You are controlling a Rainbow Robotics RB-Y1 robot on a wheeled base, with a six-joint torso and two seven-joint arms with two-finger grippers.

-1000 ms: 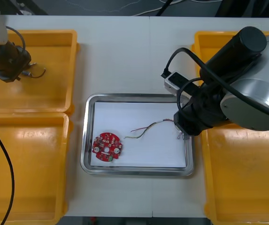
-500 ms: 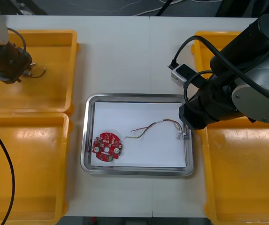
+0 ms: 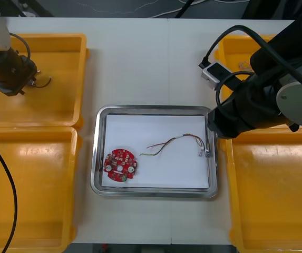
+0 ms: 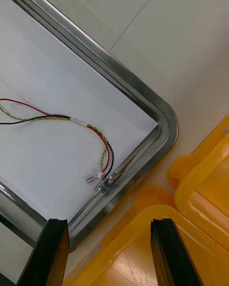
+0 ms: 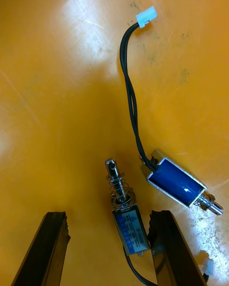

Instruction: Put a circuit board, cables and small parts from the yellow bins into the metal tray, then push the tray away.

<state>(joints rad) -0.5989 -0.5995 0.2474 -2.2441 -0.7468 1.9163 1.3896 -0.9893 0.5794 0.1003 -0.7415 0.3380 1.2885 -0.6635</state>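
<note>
As the spread left tool (image 5: 108, 219) is down around a small metal part (image 5: 128, 221) in the ten-o'clock yellow bin (image 3: 50, 108), it should close next; the spread right tool (image 4: 109, 229) idles at three o'clock.

Front camera overhead, looking steeply down at table (image 3: 140, 63). Right wrist camera close over tray (image 4: 164, 119) rim at 3 o'clock, shared with front view. Left wrist camera close over 10 o'clock bin (image 5: 57, 76) floor.

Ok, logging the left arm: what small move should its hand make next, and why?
Probably close the left hand on the small metal part between its open fingers; the metal tray holds a circuit board and cable, no small parts; right hand hangs open beside it.
</note>
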